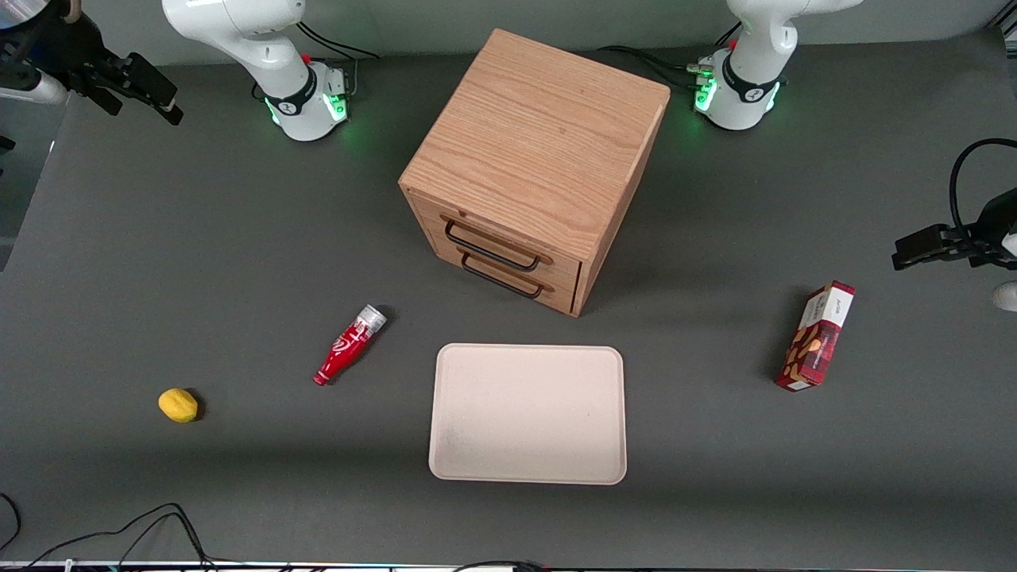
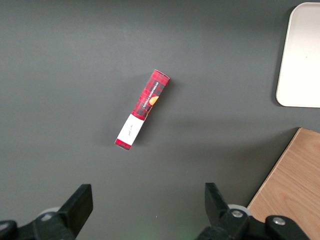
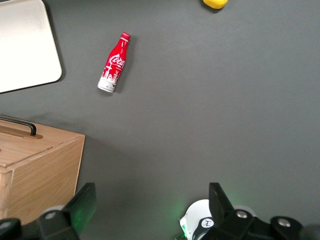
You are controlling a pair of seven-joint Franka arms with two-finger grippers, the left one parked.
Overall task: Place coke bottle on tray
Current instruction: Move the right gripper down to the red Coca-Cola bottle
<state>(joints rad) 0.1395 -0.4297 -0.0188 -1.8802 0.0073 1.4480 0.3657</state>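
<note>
While lying flat on the table, coke bottle (image 1: 349,345) rests just beside the tray (image 1: 527,413), toward the working arm's end, neck end nearer the front camera, base end toward the drawer cabinet (image 1: 534,171). Gripper (image 1: 139,83) hangs high, well apart from the tray, fingers spread wide, nothing held. Only the right wrist view shows the white script logo; only the front and left wrist views show the snack box (image 1: 816,337).

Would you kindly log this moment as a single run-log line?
coke bottle: lying on table beside tray, untouched | tray: bare | end effector: open, high above table, holding nothing | step: grasp not begun
</note>
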